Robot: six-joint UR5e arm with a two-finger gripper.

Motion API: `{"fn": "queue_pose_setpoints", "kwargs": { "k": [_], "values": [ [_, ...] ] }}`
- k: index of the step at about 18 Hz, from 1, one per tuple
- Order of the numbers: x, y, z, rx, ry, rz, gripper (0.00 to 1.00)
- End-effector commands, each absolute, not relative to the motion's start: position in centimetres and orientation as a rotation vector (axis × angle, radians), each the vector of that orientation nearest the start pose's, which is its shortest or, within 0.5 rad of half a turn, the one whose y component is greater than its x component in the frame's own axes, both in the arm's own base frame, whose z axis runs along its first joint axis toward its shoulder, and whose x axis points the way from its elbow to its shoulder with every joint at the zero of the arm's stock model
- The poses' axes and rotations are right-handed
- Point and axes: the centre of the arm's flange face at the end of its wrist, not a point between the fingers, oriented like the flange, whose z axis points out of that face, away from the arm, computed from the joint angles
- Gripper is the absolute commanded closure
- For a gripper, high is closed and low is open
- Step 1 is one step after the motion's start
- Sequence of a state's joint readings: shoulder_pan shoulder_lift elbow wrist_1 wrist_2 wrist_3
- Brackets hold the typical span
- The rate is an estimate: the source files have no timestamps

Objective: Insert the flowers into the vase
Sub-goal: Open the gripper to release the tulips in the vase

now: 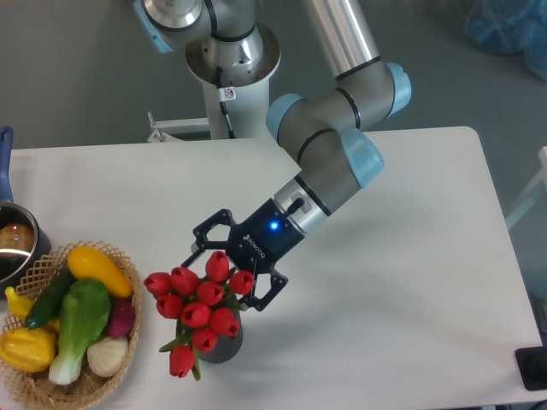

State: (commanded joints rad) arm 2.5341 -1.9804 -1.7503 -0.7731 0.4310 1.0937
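The flowers [198, 303], a bunch of red tulip buds with green stems and leaves, stand in the vase [227, 346], a small dark grey ribbed cylinder near the table's front edge. The buds spread wider than the vase and hide its mouth; one bud droops low on the left. My gripper [232, 266] hovers just behind and above the bunch, open, its two black fingers spread wide on either side of the top buds and holding nothing.
A woven wicker basket [121, 367] with several toy vegetables sits at the front left, close to the vase. A metal pot [15, 248] stands at the left edge behind it. The arm reaches in from the back over the white table [393, 290].
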Motion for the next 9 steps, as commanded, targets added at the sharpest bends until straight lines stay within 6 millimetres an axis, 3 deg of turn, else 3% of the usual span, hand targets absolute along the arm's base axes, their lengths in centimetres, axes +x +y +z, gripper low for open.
{"fn": "queue_pose_setpoints", "kwargs": {
  "k": [4,9],
  "values": [
    [-37.3,51.9,32.6,-2.002,0.264,-0.457,0.00],
    [-38.6,49.5,36.0,-2.022,0.255,-0.354,0.00]
  ]
}}
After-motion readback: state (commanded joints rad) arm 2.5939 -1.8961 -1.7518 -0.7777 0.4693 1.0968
